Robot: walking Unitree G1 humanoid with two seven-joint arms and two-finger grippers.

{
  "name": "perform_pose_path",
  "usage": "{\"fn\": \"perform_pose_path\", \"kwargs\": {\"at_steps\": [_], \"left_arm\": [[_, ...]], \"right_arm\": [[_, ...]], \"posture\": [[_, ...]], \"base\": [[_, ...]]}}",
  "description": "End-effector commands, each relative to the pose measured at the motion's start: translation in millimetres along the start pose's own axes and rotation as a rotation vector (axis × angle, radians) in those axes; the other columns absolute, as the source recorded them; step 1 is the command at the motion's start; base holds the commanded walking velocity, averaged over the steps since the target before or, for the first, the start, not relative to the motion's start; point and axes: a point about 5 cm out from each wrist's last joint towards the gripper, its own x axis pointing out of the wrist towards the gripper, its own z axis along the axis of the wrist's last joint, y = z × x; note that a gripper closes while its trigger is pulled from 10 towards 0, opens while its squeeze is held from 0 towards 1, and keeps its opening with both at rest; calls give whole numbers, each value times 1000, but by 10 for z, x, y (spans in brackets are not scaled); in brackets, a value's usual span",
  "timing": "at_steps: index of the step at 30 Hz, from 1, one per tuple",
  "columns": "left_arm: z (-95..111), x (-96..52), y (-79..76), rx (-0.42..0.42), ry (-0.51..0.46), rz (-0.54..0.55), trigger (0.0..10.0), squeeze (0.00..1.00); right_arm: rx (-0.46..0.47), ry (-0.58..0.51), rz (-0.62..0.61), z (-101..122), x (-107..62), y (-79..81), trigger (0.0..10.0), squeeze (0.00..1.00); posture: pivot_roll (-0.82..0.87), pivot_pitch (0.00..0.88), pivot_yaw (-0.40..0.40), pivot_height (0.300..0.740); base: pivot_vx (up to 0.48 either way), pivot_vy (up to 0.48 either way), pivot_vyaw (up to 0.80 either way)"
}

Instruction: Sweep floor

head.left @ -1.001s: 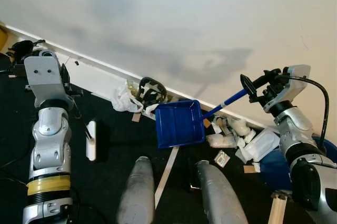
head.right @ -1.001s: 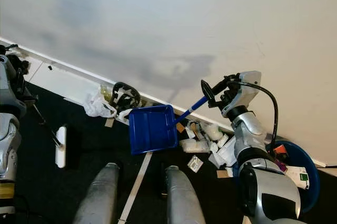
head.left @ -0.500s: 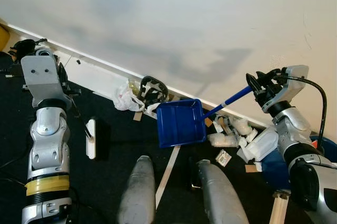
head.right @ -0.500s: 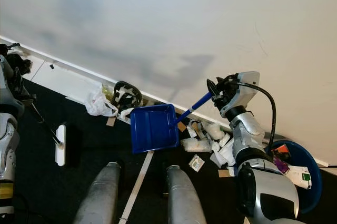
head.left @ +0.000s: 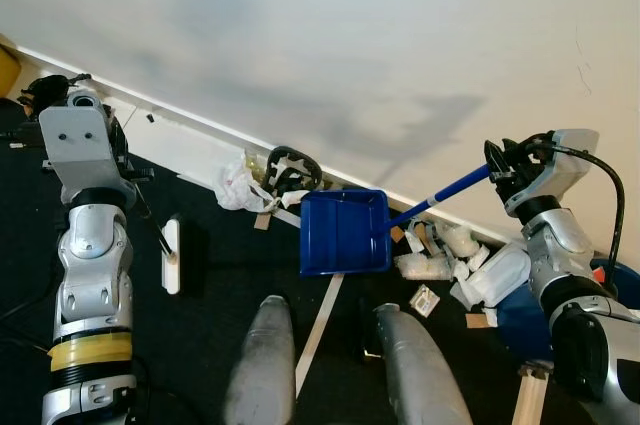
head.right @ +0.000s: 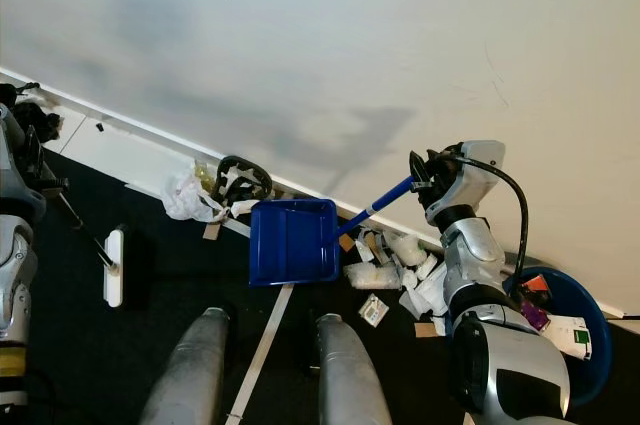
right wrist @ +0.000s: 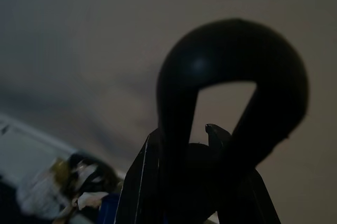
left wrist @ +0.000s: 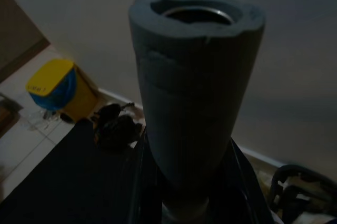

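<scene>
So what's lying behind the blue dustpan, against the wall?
Behind the blue dustpan, along the baseboard, lie a black ring-shaped item and a white plastic bag. Whatever sits directly under the pan is covered.

A bright blue dustpan (head.left: pixel 343 233) with a blue handle ending in a black loop sits above a black floor (head.left: pixel 220 295). The wall (head.left: pixel 330 35) is off-white with faint grey smudges; the baseboard (head.left: pixel 180 130) is white. The broom head (head.left: pixel 171 256) is white. Litter (head.left: pixel 440 255) by the wall is mostly white, with a white plastic bag (head.left: pixel 232 188). Both arms are silver; the left carries a yellow band. A yellow and blue bin (left wrist: pixel 52 84) stands in a corner.
</scene>
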Motion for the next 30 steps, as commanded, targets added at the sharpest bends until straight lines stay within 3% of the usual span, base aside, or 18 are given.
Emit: {"fn": "perform_pose_path", "kwargs": {"at_steps": [1, 7, 13, 21, 30], "left_arm": [[-7, 4, 37, 50, -16, 0, 10000, 0], [-114, 33, -162, 20, 33, -65, 10000, 0], [-205, 62, -323, -6, 59, -92, 10000, 0], [-141, 182, -377, 31, -3, -115, 10000, 0], [26, 359, -458, 50, -98, -158, 10000, 0]], "right_arm": [[-1, -47, -110, 12, -95, -157, 0, 0], [23, -114, -193, 31, -145, -194, 0, 0], [-13, -123, -127, -17, -141, -24, 0, 0], [2, -84, -118, -178, -182, 175, 0, 0], [-131, 19, -64, -340, -237, 314, 0, 0]], "posture": [[227, 160, -43, 740], [172, 116, -54, 740], [148, 104, -58, 740], [148, 128, -38, 740], [154, 183, -50, 740]], "base": [[0, 0, 0], [0, 0, 0], [0, 0, 0], [0, 0, 0], [0, 0, 0]]}}
